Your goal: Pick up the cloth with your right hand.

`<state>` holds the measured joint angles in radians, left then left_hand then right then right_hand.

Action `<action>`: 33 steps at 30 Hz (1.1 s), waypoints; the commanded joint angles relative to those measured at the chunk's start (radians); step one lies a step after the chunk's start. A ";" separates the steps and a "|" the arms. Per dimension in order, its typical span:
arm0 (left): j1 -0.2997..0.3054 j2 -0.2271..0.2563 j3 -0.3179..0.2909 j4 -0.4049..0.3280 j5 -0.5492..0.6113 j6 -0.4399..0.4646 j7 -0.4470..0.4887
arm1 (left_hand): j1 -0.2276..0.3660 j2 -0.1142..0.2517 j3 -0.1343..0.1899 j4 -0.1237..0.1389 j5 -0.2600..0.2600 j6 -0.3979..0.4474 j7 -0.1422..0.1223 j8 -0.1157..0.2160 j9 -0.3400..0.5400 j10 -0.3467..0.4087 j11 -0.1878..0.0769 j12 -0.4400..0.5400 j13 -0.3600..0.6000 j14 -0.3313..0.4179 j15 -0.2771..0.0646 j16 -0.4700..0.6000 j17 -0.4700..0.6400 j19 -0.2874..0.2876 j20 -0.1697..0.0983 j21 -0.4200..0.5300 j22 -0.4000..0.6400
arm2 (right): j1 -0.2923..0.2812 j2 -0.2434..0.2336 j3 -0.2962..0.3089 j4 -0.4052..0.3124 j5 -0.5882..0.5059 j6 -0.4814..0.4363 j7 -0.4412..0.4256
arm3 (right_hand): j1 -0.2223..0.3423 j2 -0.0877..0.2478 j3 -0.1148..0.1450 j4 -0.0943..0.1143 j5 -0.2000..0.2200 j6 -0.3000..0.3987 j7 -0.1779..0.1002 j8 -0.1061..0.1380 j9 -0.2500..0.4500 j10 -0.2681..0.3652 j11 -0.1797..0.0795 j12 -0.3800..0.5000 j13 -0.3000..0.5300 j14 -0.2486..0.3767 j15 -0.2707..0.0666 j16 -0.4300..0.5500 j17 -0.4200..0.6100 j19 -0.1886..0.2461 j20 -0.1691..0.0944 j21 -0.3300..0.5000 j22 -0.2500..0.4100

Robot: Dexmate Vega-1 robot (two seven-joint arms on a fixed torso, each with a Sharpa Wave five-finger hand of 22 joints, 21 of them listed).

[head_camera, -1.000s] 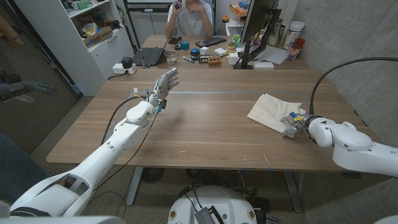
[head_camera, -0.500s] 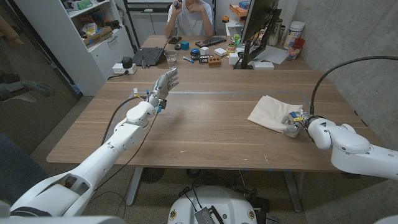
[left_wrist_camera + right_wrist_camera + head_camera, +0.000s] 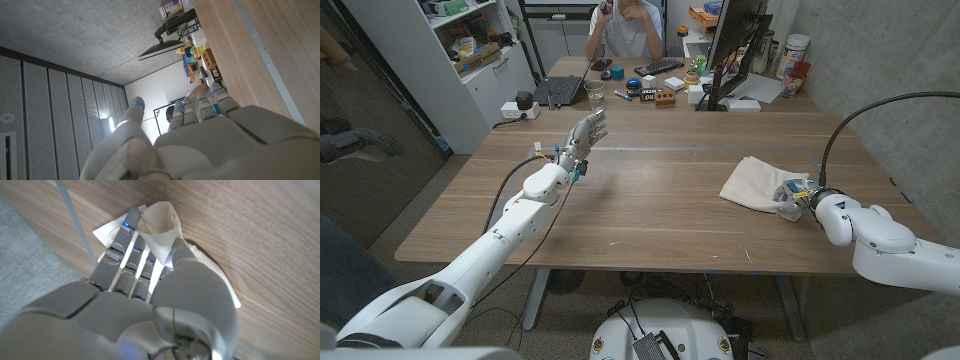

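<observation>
The right hand (image 3: 791,195) sits on the near edge of the cream cloth (image 3: 752,181) and pinches a bunched-up fold of it (image 3: 159,222) between its thumb and fingers (image 3: 122,245). The rest of the cloth lies on the wooden table (image 3: 650,200) just past the fingertips. Far away, the left hand (image 3: 586,134) is held above the table, fingers apart, holding nothing.

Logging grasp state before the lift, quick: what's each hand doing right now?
Left hand: open, raised above the table, holding nothing.
Right hand: pinching a fold of the cloth between thumb and fingers; cloth mostly on the table.
</observation>
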<state>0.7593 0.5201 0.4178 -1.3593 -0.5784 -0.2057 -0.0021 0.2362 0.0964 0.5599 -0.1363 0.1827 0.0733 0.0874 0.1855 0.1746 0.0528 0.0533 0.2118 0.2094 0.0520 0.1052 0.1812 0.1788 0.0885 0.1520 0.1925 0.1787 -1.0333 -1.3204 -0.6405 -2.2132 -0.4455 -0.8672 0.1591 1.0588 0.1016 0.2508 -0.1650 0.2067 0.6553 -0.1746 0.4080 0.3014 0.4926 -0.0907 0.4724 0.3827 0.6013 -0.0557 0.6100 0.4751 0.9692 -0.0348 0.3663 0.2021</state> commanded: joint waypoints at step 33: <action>0.012 0.004 -0.002 -0.013 0.007 0.006 0.021 | 0.000 0.002 0.003 0.001 0.008 0.004 0.003 0.003 0.005 -0.007 -0.002 0.004 0.001 -0.005 -0.002 0.006 0.003 -0.002 0.009 0.007 0.003 | -0.214 -0.065 0.252 -0.088 0.102 0.025 -0.209 | 0.231 0.055 0.015 0.018 -0.022 0.122 0.063 0.030 0.088 0.184 -0.012 0.292 0.247 0.165 -0.161 0.103 0.306 0.044 -0.173 0.205 0.058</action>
<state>0.7710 0.5253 0.4143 -1.3730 -0.5813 -0.1943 0.0099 0.2362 0.0964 0.5599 -0.1363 0.1827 0.0733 0.0874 0.1855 0.1745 0.0475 0.0481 0.2118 0.2095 0.0520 0.1053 0.1812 0.1788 0.0885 0.1520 0.1964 0.1788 -1.1814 -1.3377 -0.4703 -2.2481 -0.3662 -0.8135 -0.0213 1.2842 0.1514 0.2626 -0.1563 0.1814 0.7737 -0.1125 0.4429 0.3878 0.6627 -0.0876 0.7360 0.5459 0.7507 -0.0788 0.7191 0.7744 1.0174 -0.1608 0.5616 0.2581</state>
